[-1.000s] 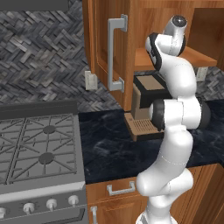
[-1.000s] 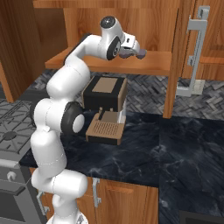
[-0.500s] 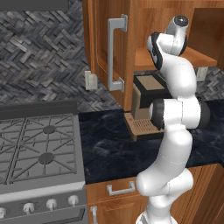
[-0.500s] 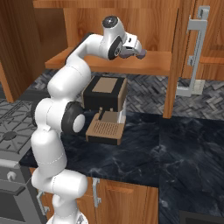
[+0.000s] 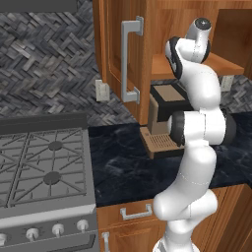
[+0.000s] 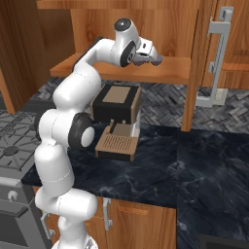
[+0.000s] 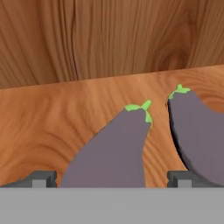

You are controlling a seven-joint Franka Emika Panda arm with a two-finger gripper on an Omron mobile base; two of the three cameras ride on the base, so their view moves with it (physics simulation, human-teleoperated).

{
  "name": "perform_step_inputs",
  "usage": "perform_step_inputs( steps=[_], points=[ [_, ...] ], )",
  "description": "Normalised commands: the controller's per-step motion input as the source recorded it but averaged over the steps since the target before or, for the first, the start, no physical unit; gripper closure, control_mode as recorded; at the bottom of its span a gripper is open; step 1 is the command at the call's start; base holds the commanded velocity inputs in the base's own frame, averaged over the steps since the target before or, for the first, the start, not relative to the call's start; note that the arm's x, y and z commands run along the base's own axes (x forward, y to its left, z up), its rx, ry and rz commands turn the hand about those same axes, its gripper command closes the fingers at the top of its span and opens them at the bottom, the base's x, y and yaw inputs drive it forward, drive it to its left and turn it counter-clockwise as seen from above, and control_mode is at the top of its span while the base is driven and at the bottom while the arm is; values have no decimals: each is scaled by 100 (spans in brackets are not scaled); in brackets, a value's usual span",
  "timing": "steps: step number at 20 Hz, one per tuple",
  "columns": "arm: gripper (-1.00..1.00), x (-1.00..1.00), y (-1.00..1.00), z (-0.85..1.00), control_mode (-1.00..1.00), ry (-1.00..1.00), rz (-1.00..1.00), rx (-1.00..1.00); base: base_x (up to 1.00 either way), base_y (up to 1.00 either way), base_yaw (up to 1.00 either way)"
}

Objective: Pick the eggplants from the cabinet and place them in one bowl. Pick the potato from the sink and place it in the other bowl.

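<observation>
Claw (image 7: 111,177) seen released, jaws spread wide, nothing grasped; fingertips (image 7: 39,178) set at bottom left and bottom right of hand view. Two eggplants on cabinet shelf (image 7: 52,127): one eggplant (image 7: 111,153) lying between fingertips, green stem pointed toward frame centre; second eggplant (image 7: 197,131) at right edge, just beside first. In right base view, claw (image 6: 151,56) reached over shelf (image 6: 170,70), upper centre. Coffee machine (image 6: 115,119) placed on table (image 6: 194,165) below.

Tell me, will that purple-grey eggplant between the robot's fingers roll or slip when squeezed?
The purple-grey eggplant with a green cap looks smooth and tapered, so it may slide. Its rounded body could roll on the flat wooden shelf, perhaps toward the neighbouring eggplant.
</observation>
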Motion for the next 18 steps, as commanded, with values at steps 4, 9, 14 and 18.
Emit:
perform_step_inputs(
  steps=[4, 9, 14, 18],
  points=[
    [-100, 0, 0, -3, -100, 3, 0, 0, 0, 0, 0],
    [-100, 0, 0, 0, -100, 0, 0, 0, 0, 0, 0],
    [-100, 0, 0, 0, -100, 0, 0, 0, 0, 0, 0],
    [-100, 0, 0, 0, -100, 0, 0, 0, 0, 0, 0]
  ],
)
